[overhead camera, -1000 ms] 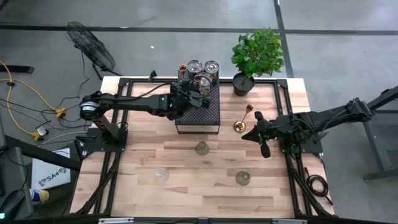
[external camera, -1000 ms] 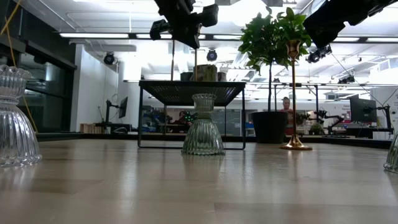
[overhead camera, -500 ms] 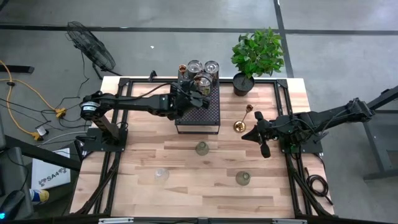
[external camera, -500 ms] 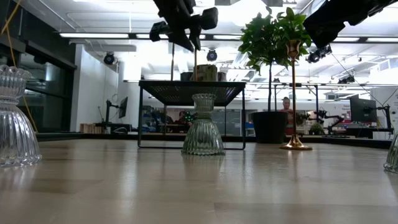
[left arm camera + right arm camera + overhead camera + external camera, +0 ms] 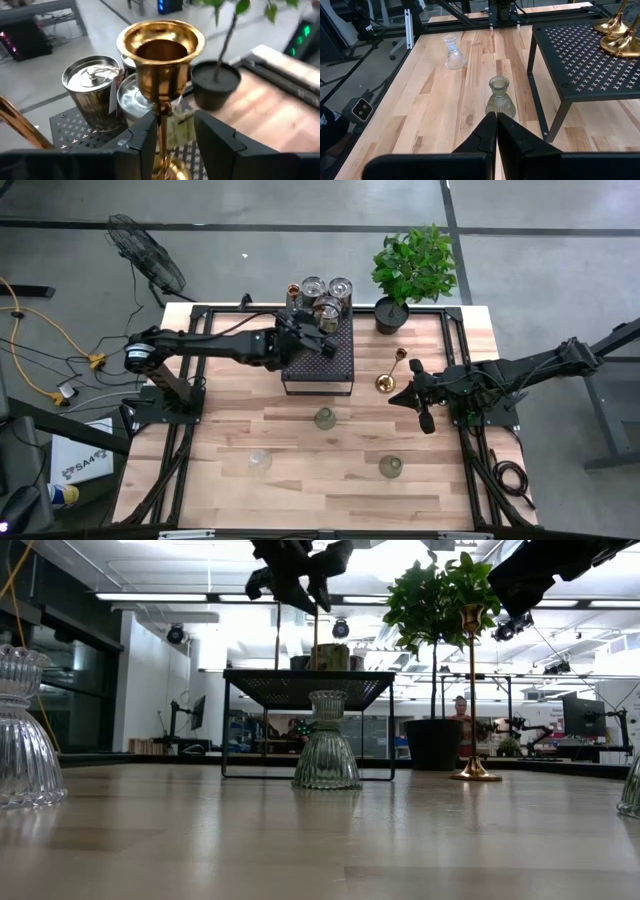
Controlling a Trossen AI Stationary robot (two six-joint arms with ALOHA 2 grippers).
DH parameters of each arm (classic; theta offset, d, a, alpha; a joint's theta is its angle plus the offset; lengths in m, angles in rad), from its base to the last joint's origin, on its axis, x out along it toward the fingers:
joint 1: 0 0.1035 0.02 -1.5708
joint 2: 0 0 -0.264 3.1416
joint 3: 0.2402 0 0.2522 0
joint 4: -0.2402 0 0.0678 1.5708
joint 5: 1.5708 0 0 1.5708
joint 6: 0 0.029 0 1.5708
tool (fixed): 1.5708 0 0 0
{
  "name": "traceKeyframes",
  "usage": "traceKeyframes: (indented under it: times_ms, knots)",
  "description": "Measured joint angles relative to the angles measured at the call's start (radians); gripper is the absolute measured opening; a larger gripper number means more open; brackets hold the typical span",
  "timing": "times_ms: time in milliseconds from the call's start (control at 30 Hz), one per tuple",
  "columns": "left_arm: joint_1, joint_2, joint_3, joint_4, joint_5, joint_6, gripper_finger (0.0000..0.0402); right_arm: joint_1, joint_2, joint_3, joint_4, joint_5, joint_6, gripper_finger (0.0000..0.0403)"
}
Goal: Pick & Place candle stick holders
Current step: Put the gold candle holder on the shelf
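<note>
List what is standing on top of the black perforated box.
On the black perforated box: a brass holder between the left gripper's parted fingers, silvery cups, another brass base. Others are hidden.

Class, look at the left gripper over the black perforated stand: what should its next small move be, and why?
Probably draw the left gripper straight back and up. Its fingers stand apart on either side of the brass candlestick holder's stem, which stands upright on the black perforated stand, so the holder looks placed. The right gripper waits shut over the table.

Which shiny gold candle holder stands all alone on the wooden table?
The brass-gold stemmed candle holder beside the potted plant; the other gold ones stand up on the black perforated metal box.
</note>
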Motion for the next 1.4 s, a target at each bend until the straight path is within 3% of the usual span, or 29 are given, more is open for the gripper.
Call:
traceKeyframes:
  times_ms: [267, 1400]
  knots:
    - [-0.027, -0.05, 0.0, 0.011, 0.168, 0.226, 0.0125, 0.0, 0.0, 0.0, 0.0, 0.0, 0.0, 0.0004]
    - [-0.005, -0.052, -0.067, 0.112, 0.219, 0.25, 0.0125, 0.0, 0.0, 0.0, 0.0, 0.0, 0.0, 0.0004]
